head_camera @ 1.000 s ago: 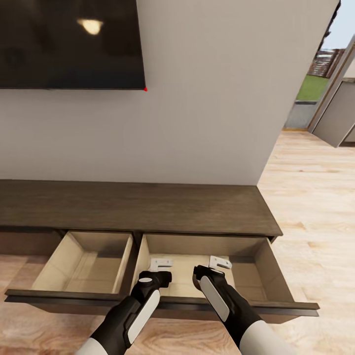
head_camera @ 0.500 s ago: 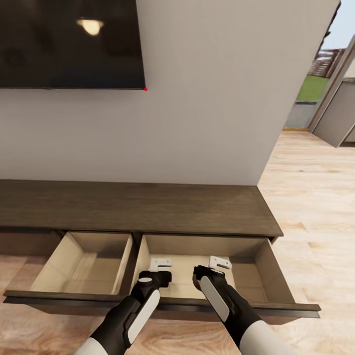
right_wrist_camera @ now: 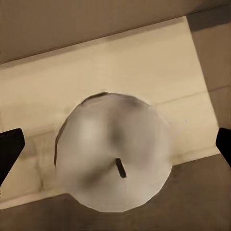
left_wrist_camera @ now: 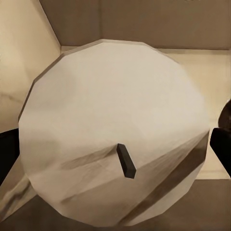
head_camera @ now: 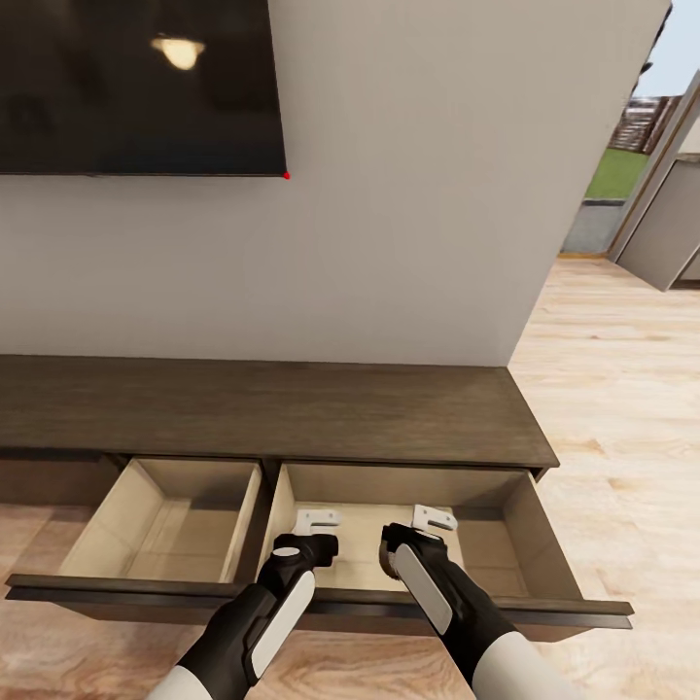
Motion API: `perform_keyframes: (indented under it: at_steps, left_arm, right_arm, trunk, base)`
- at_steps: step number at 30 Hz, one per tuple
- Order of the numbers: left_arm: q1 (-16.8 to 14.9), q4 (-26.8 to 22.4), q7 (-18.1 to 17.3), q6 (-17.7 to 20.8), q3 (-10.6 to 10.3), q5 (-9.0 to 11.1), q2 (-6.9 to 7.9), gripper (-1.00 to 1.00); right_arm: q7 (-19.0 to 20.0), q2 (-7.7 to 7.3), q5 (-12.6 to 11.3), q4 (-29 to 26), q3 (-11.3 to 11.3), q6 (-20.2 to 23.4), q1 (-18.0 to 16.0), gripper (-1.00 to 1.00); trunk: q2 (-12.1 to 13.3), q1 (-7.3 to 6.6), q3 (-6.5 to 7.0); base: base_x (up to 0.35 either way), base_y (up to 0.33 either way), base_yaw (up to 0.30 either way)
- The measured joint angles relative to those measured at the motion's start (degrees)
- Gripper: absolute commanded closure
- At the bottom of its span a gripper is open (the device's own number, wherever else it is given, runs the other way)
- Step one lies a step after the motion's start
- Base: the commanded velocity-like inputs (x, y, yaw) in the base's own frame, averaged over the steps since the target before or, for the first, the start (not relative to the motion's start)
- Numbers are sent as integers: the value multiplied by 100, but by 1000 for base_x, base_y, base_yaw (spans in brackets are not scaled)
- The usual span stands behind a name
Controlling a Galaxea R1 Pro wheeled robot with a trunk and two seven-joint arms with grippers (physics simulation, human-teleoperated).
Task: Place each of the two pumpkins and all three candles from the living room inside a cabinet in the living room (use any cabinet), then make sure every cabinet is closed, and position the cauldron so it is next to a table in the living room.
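While the left gripper (head_camera: 318,521) holds one candle (left_wrist_camera: 115,139), the right gripper (head_camera: 433,518) has let go of another (right_wrist_camera: 113,151) into the cabinet's (head_camera: 292,408) open drawer (head_camera: 544,530).

We are in the living room of a home: a large dark flat screen (head_camera: 136,87) hangs on a plain pale wall (head_camera: 408,194), and directly beneath it runs a long, low dark-brown wooden cabinet (head_camera: 262,408) of the kind that serves as a media unit, with two of its light-lined drawers (head_camera: 156,530) pulled open. The floor (head_camera: 622,389) is light wood plank, running past the wall's end toward an opening on the right. Through that opening we see a strip of green lawn (head_camera: 614,175) and a fence under daylight, which marks this as a house.
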Motion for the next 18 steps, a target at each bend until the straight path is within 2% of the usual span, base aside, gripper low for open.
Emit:
perform_keyframes:
  at_steps: [3,4,18]
  left_arm:
    - [0,-1,1,0,0,0,0,100]
    - [0,-2,2,0,0,0,0,-100]
    - [0,-7,-1,9,0,6,0,-100]
  right_arm:
    - [4,-1,0,0,0,0,0,-100]
    - [4,-1,0,0,0,0,0,-100]
    - [5,-3,0,0,0,0,0,-100]
  trunk:
    - [0,0,0]
    - [0,0,0]
    - [0,0,0]
  base:
    - [0,0,0]
    - [0,0,0]
    - [0,0,0]
